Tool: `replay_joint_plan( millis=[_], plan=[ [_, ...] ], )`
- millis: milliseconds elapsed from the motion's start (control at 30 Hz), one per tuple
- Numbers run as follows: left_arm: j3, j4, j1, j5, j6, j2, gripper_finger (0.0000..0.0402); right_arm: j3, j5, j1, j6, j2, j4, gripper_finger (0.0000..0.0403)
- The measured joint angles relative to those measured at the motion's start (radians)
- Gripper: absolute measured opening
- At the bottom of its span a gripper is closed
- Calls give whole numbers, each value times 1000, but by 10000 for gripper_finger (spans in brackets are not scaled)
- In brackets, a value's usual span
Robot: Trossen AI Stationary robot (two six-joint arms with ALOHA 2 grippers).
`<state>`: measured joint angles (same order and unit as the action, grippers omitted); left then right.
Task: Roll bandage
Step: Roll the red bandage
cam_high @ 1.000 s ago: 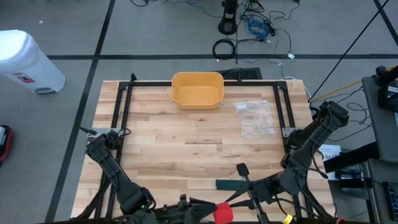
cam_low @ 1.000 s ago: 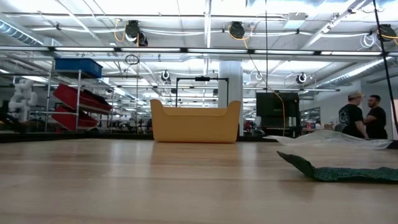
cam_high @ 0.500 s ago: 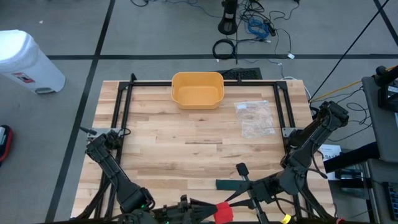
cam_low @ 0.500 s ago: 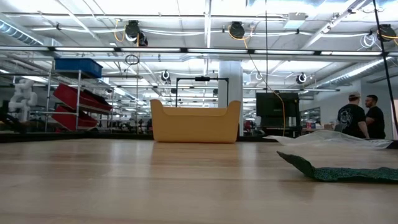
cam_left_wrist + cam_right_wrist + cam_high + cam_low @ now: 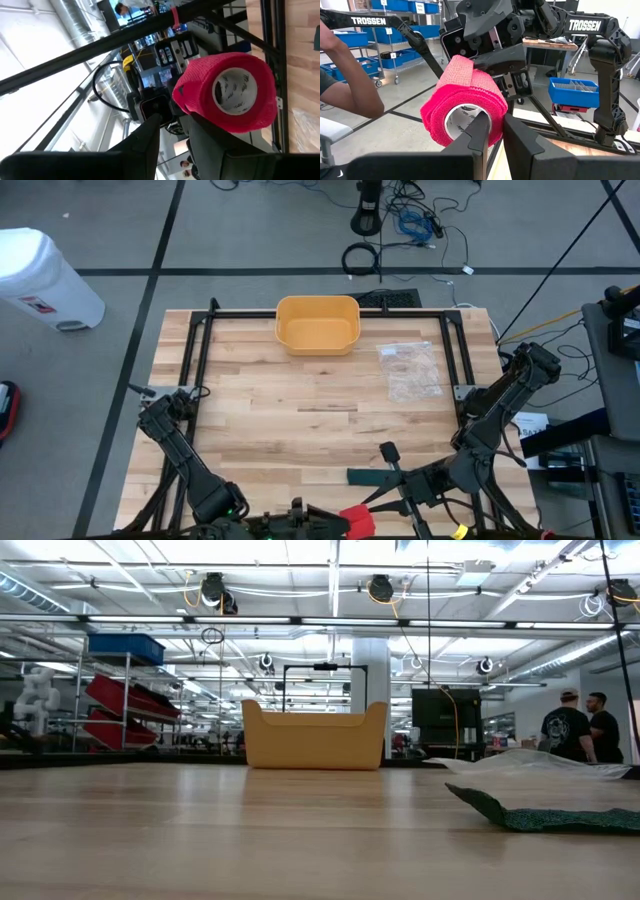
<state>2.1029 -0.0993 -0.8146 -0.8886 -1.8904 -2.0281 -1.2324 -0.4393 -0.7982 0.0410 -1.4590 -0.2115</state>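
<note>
Only the right jaws held the red roll (image 5: pixel 359 521) at the near edge of the table (image 5: pixel 250 420). The left gripper (image 5: pixel 172 131) was partly open, its fingers just short of the wound cloth with the pale core (image 5: pixel 234 92) facing the wrist camera. The right gripper (image 5: pixel 491 131) was nearly shut; one finger reached into the core's mouth and the other lay outside the wrap, so it pinched the roll's wall. From above, the two grippers sat close together with the roll between them, just off the table's near rim.

Judging by its look, the roll was light and soft: a crinkled, clingy wrap on a stiff cardboard core. The cloth would squash and catch on itself, so the core was the firmer place to hold, and the wrap's loose flap, seen standing up in the right wrist view, would need tension to wind flat.

A dark green strip (image 5: pixel 372 477) lay flat on the table just ahead of the right gripper, untouched. Farther off stood a yellow bin (image 5: pixel 317 323) and a clear bag (image 5: pixel 409 370), both well away from the jaws.
</note>
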Motion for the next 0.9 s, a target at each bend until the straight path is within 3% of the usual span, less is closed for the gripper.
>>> replay_joint_plan(
  millis=[400,900],
  plan=[
    [0,-26,0,-33,52,-1,109,0,0,0,-1,0,0,41],
    [0,-21,0,4,53,-1,109,0,0,0,-1,0,0,41]
  ],
)
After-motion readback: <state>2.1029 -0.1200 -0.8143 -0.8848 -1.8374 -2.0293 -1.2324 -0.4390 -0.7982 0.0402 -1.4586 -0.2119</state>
